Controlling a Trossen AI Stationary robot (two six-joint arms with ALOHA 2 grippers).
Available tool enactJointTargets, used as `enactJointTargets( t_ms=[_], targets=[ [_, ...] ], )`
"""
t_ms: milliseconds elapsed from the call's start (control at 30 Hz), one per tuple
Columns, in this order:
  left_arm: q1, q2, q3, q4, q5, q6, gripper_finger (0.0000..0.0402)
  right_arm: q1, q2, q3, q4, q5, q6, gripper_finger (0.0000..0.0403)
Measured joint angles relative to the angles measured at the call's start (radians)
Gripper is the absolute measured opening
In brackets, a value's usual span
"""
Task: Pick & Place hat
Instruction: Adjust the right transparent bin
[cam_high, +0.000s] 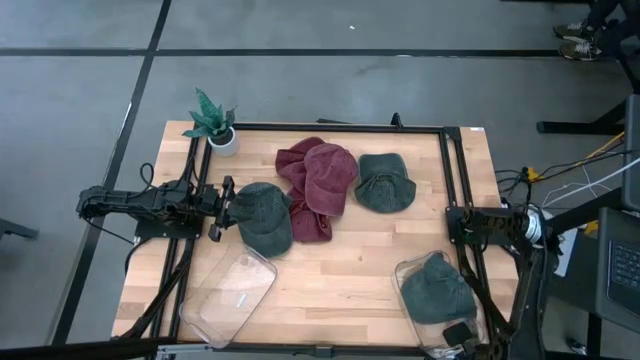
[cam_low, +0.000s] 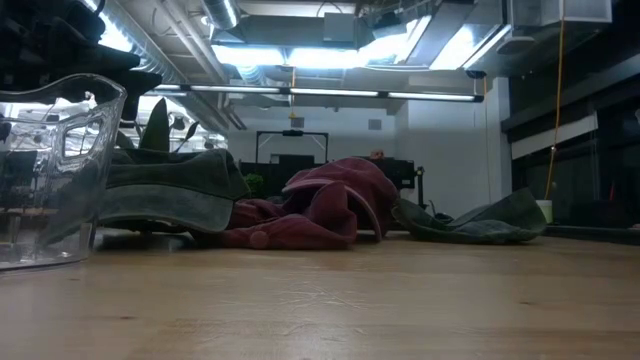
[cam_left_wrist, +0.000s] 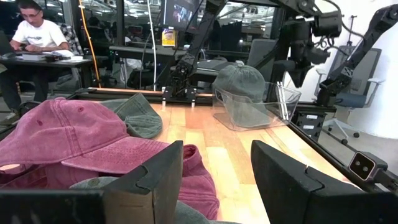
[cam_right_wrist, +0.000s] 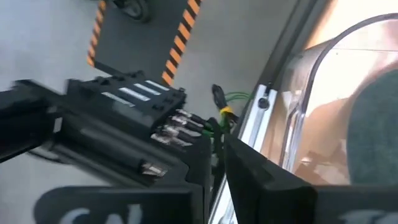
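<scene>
While your left gripper (cam_high: 222, 208) sits parted beside the green hat (cam_high: 264, 215).
Your right gripper's (cam_high: 462, 335) jaws: nearly shut, by the bin (cam_high: 405, 272).

Parted jaws beside green cap (cam_left_wrist: 68, 134)

2 dark jointed arms (cam_high: 140, 203) with black cabling and blocky jaws.
</scene>
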Motion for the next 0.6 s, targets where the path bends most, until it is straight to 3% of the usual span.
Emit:
enactJointTargets(
  t_ms=[233,600],
  targets=[
    [0.000,0.000,0.000,0.000,0.000,0.000,0.0185,0.001,0.033,0.000,-0.122,0.019,0.002,0.0026],
    [0.000,0.000,0.000,0.000,0.000,0.000,0.0185,-0.045,0.033,0.000,-0.350,0.217,-0.025,0.0005]
  ],
)
